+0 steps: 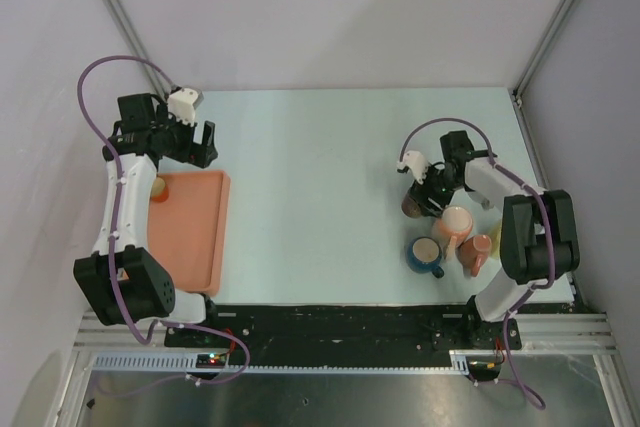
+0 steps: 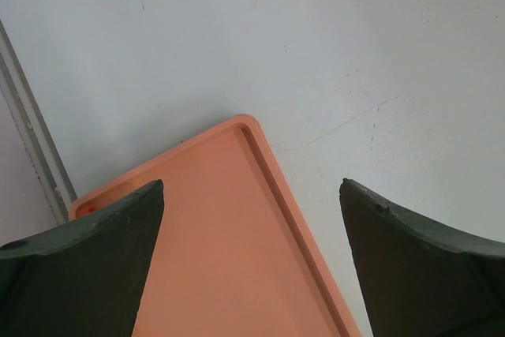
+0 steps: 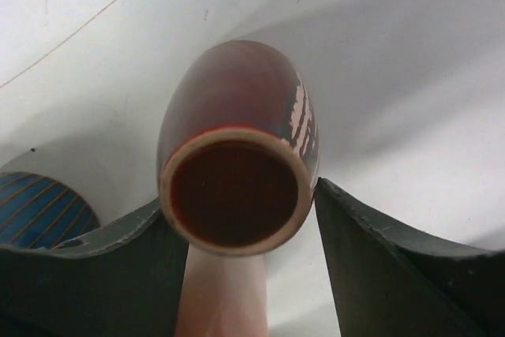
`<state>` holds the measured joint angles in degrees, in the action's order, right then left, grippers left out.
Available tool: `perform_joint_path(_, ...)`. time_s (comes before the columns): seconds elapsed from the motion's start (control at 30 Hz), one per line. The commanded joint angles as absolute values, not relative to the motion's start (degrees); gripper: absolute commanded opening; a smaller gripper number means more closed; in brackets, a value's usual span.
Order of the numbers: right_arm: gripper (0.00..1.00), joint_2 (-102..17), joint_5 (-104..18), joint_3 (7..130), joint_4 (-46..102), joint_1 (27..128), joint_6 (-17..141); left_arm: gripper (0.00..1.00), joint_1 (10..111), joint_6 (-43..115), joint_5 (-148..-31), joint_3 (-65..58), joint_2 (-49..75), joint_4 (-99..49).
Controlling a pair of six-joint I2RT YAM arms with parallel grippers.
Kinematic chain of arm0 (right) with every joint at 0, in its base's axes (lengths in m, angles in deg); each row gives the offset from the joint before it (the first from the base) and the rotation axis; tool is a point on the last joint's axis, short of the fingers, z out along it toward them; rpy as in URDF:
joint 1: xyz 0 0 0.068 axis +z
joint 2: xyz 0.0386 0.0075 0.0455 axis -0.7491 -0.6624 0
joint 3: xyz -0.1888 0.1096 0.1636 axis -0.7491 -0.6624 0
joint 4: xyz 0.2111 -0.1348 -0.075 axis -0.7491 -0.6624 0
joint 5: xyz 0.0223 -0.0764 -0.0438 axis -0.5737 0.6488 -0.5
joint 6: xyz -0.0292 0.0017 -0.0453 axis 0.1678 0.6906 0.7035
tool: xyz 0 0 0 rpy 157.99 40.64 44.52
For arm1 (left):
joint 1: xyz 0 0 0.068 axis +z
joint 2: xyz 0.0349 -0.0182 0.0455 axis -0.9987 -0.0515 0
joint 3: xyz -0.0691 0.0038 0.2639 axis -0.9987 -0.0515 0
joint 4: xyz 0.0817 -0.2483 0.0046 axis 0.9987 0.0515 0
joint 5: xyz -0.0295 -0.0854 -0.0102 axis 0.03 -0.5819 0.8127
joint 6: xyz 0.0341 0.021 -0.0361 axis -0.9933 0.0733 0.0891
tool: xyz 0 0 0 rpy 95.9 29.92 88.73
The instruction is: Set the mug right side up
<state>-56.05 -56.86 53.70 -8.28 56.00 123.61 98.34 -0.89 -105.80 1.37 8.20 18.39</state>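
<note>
— Step in hand?
— Grasp, I'd judge: right gripper (image 3: pixel 238 199) straddles the dark red-brown glazed ceramic mug (image 3: pixel 237 100) on the right of the pale table (image 1: pixel 320 147) (clamped or not, I cannot tell).
— Next?
— Firm pinch, lift, flip; left gripper (image 2: pixel 252 187) gapes, empty.

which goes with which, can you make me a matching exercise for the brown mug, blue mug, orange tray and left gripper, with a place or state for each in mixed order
Things
1. brown mug
2. blue mug
3. orange tray
4. left gripper

Places or states
a. open, holding nothing
b. between the fingers of the right gripper
c. flat on the left side of the table
d. striped, beside the peach mug

Pairs: 1-b, 2-d, 3-c, 4-a
</note>
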Motion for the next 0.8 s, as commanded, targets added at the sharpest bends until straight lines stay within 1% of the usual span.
perform_joint_path(0.0,0.64,-58.19,-56.28,53.57,-3.73,56.19,124.95,0.96,97.90,-1.89,-105.56,2.98,10.34,18.47)
perform_joint_path(0.07,0.58,-59.30,-55.83,53.53,-2.88,56.26,124.40,0.96,97.96,-2.00,-105.31,2.76,10.38,18.46)
perform_joint_path(0.13,0.51,-60.40,-55.45,53.50,-2.28,56.34,123.73,0.96,97.93,-2.02,-105.00,2.64,10.41,18.48)
perform_joint_path(0.17,0.46,-60.84,-55.19,53.45,-1.91,56.29,123.29,0.96,97.94,-1.97,-104.88,2.59,10.43,18.44)
perform_joint_path(0.27,0.36,-61.56,-54.81,53.25,-0.53,56.33,122.43,0.96,97.95,-1.80,-104.68,2.80,10.33,18.40)
perform_joint_path(0.33,0.26,-61.51,-54.87,53.21,-0.02,56.45,122.27,0.96,98.01,-1.64,-104.58,2.96,10.33,18.42)
perform_joint_path(0.43,0.07,-60.91,-55.36,53.29,0.33,56.57,122.03,0.96,97.96,-1.08,-104.58,3.20,10.32,18.41)
perform_joint_path(0.47,0.03,-60.66,-55.45,53.34,0.27,56.67,121.82,0.96,97.95,-0.79,-104.62,3.31,10.30,18.45)
perform_joint_path(0.53,0.01,-59.79,-55.62,53.61,0.58,57.06,120.34,0.95,97.88,0.43,-105.36,3.46,10.35,18.63)
perform_joint_path(0.63,0.00,-56.52,-56.27,54.89,1.96,58.33,116.15,0.94,97.49,2.25,-107.62,4.43,10.39,20.27)
perform_joint_path(0.77,0.00,-50.67,-60.87,61.71,4.40,61.35,101.88,0.94,95.84,5.10,-113.99,8.56,10.71,24.76)
